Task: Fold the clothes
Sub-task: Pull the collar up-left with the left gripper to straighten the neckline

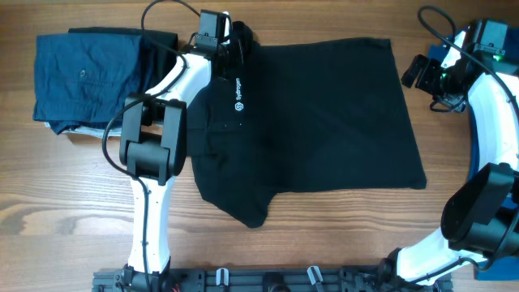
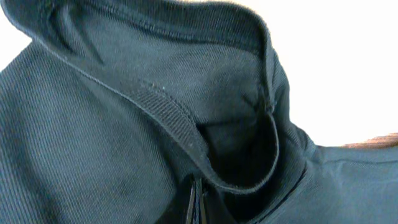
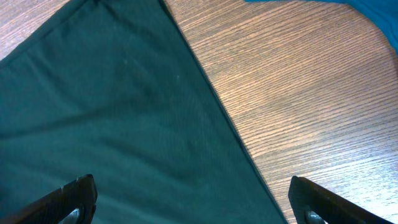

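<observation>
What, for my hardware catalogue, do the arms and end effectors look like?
Both the left arm and right arm have white links and black joint housings, with thin black cables looping off them. A green light glows near the right wrist. The right end effector has dark, blocky fingers.

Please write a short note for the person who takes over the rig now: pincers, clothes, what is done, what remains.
The left pincer is shut on the black shirt, at a ribbed edge.
The right pincer is open over the shirt's edge, empty.
The shirt lies spread on the table, unfolded.
Done: the navy garment, folded beside the left arm.
Left: fold the shirt.
</observation>
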You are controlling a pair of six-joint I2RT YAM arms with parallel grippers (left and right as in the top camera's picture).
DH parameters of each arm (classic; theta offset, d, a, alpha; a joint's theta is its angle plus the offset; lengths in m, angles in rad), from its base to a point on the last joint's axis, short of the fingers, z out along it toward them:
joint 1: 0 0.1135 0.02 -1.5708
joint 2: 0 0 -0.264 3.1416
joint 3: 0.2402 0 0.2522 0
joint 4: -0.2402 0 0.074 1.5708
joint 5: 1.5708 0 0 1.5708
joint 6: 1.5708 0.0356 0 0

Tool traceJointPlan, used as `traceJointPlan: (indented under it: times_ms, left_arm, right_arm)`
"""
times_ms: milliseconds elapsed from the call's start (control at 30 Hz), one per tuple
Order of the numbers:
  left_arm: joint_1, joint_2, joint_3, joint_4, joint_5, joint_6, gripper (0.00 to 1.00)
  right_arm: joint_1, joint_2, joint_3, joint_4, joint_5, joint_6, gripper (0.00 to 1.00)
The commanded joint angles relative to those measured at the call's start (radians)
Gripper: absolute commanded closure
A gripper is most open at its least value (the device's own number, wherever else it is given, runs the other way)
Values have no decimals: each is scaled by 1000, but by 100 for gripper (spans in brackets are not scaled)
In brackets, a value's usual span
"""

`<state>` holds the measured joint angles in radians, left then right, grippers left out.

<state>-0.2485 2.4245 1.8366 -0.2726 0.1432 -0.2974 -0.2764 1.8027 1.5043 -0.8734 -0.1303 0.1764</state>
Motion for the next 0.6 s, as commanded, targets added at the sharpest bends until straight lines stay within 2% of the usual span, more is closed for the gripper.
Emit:
traceJointPlan:
  times_ms: [0, 400, 567]
  left_arm:
    - [2, 11, -4, 23, -14, 2, 96]
    - [2, 96, -4, 139, -14, -5, 96]
    - [6, 99, -3, 246, -14, -5, 96]
  right_arm:
    - [-2, -7, 8, 2, 6, -17, 0]
    - [-2, -7, 8, 2, 6, -17, 0]
    - [-2, -7, 8, 2, 6, -17, 0]
